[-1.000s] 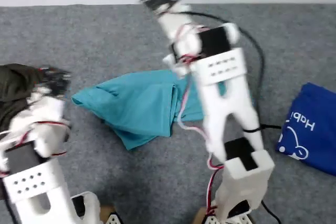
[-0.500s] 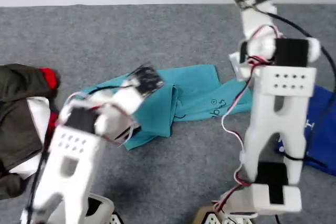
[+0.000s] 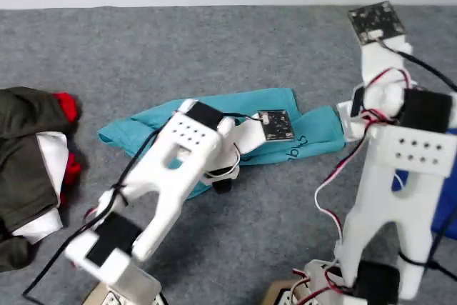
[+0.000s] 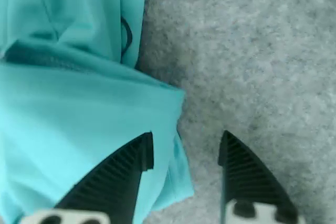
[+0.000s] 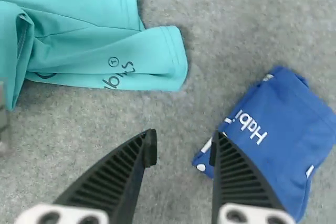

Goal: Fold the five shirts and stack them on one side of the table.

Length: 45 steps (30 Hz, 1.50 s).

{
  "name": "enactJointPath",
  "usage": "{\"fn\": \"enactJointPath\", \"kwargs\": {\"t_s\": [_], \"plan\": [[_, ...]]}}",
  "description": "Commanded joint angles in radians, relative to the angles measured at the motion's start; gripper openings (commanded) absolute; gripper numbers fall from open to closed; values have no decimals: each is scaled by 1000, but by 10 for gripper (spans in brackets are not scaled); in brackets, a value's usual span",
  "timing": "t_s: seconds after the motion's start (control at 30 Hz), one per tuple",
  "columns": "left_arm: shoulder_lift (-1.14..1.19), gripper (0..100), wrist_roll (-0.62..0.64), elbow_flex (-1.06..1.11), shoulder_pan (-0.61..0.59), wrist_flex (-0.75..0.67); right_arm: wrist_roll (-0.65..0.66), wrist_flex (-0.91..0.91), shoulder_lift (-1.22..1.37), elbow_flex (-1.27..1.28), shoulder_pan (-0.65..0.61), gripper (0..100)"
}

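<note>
The left gripper (image 4: 184,153) is held, claw apart, over an edge of the teal shirt (image 3: 264,101). The right gripper (image 5: 181,150), claw likewise apart, is held above the grey table (image 3: 214,41) beside the blue shirt (image 5: 273,124).

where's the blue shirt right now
In the high view the blue shirt lies at the far right, right of the teal shirt, partly behind the right arm.

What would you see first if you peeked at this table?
The bright teal shirt lying rumpled in the middle of the grey table grabs the eye first, with the open left end effector right over its edge. Next come the blue shirt at the right side, close to the open right end effector, and the heap of clothes in dark green, white and red at the left edge.
</note>
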Motion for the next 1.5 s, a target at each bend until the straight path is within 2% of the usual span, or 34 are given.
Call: {"fn": "enactJointPath", "kwargs": {"t_s": [0.0,0.13,0.33,0.6,0.67,0.87,1.1,1.27,1.47], "plan": [[61,209,-23,-76,-3,5,12,39,-96,23,35,177],[130,209,-64,-81,-3,-9,84,39,-165,74,54,177],[235,174,-66,-82,-32,-78,94,39,-237,124,65,177],[267,8,-66,-84,-34,-97,92,38,-245,138,59,177],[250,6,-66,-88,-38,-89,92,38,-245,138,59,177],[28,5,-63,-93,-69,-44,94,38,-249,138,59,177],[-310,5,-61,-91,-141,86,94,38,-242,138,58,177],[-463,5,-60,-91,-301,166,95,31,-240,140,47,177],[-652,5,-63,-87,-658,242,97,4,-228,163,-56,177]]}}
